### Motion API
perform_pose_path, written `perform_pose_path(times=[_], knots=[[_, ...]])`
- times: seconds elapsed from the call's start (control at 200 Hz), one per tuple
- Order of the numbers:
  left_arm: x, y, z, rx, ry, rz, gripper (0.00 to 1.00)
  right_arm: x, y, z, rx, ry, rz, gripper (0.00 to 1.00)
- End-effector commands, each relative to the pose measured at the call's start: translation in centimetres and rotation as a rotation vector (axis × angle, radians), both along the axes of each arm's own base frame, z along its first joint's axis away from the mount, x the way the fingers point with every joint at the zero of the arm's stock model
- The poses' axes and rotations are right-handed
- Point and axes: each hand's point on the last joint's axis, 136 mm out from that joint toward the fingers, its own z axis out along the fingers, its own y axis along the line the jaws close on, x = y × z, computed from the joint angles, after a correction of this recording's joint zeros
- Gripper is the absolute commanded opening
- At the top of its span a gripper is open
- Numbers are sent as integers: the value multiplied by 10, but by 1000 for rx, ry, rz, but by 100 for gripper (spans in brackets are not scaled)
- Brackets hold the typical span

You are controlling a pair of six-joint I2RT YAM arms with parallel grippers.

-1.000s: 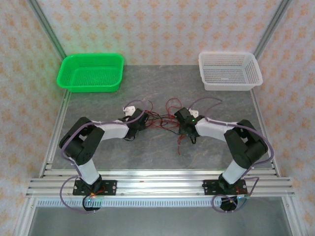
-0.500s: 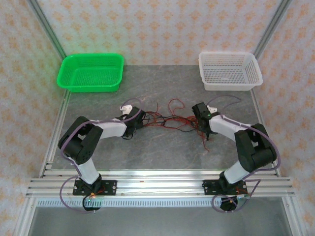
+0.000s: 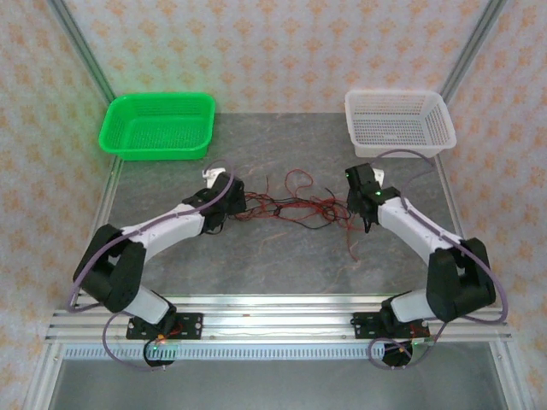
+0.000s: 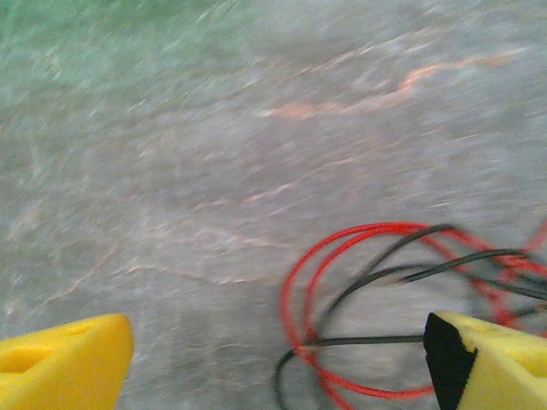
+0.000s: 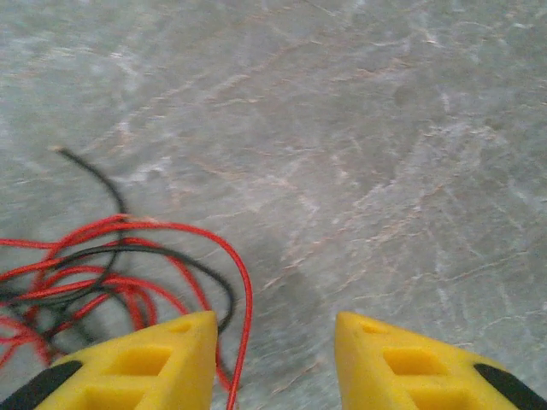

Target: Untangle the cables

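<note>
The cables, thin red and black wires, lie in a loose tangle on the grey table between the two arms. My left gripper sits at the tangle's left end. In the left wrist view it is wide open, and red and black cable loops lie on the table between its yellow fingers, nearer the right one. My right gripper is at the tangle's right end. In the right wrist view it is open over bare table, with the cables to its left and one red strand running along its left finger.
A green basket stands at the back left and a white basket at the back right. One red strand trails toward the near side below the right gripper. Aluminium rails run along the table's near edge.
The right gripper has moved right and away from the tangle's middle while its jaws narrowed. The left arm stretched out farther and its jaws opened wider. The tangle is drawn out longer.
</note>
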Motion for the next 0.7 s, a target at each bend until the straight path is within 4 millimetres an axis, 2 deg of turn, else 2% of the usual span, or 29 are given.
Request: perform_pose_path(times=[0.0,0.245,0.375,0.561,0.696], knots=[[-3,-18,30,-6,-17,-98,91,-11,28,11,143,-14,110,42],[-12,-22,61,-62,-74,-118,90,-22,78,44,379,-91,247,44],[-17,-18,72,-82,-108,-110,89,-23,116,54,438,-102,322,43],[-24,-13,83,-107,-152,-103,89,-16,180,37,516,-50,384,42],[-29,-7,86,-105,-162,-94,89,-8,219,17,538,-8,397,43]])
